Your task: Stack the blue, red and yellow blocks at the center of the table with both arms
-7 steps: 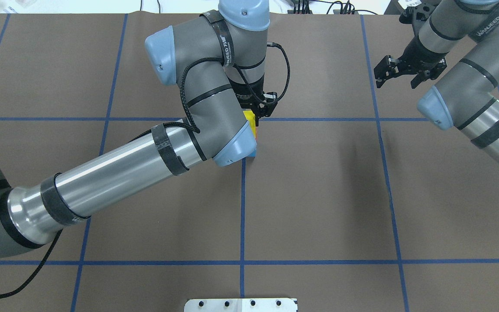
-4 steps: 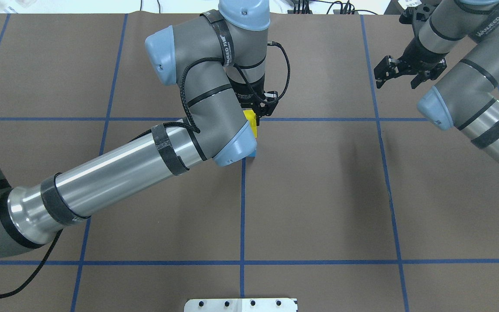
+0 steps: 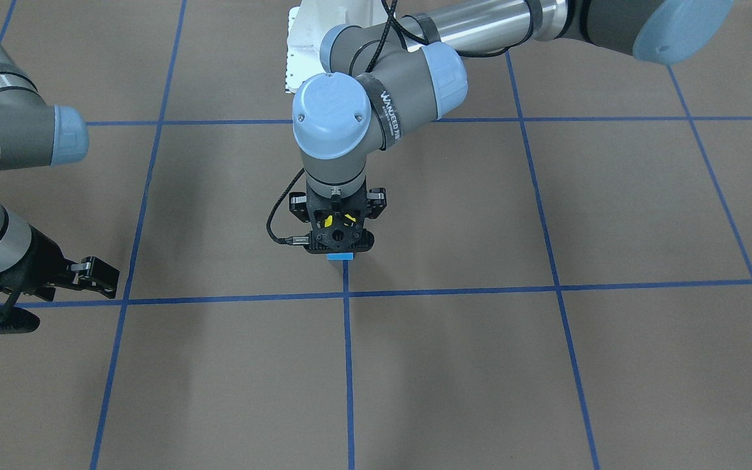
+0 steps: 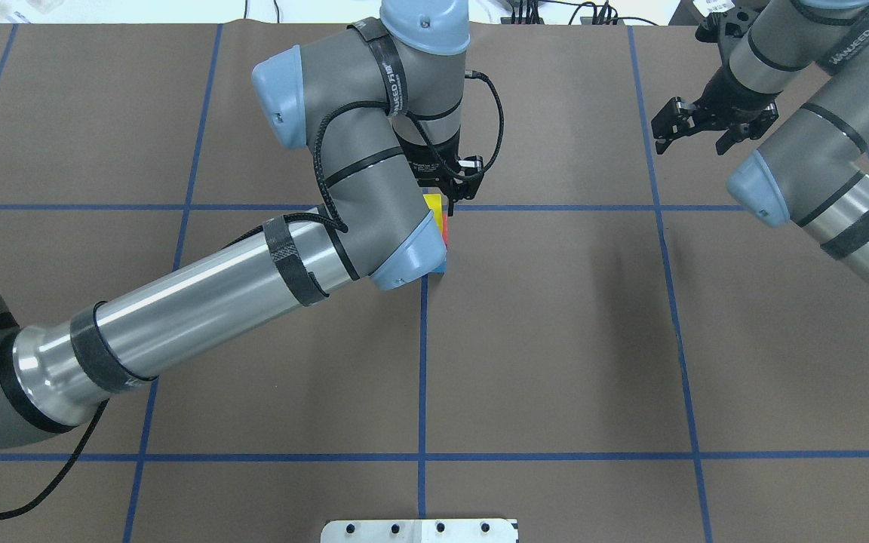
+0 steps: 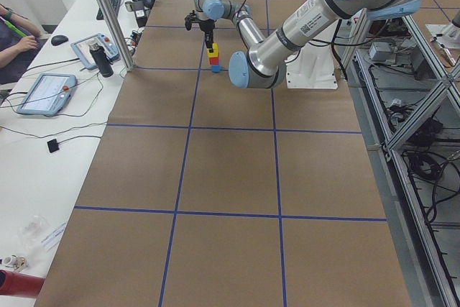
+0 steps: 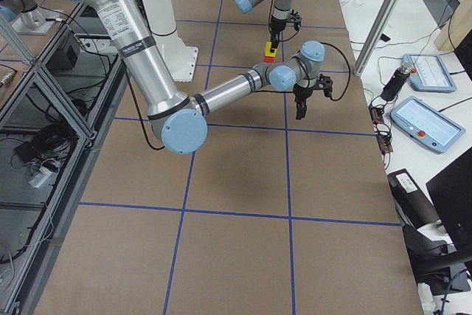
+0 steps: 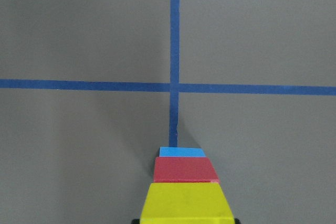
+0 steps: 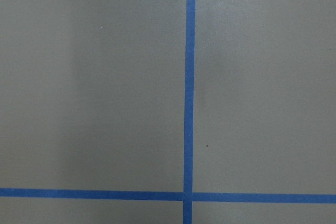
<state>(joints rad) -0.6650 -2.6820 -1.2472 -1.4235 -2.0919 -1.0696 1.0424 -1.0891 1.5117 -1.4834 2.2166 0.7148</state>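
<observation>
3-block stack (image 4: 436, 211) — mostly behind left arm (image 4: 216, 302)

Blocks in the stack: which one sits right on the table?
The blue block, at the bottom; the red block rests on it, the yellow block on top.

The yellow block (image 7: 184, 202) and table (image 4: 555, 339) look matt and smooth.

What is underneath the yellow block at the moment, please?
The red block sits directly under the yellow block, and the blue block lies beneath that on the table. The faces where they meet are covered, so full contact cannot be seen.
</observation>
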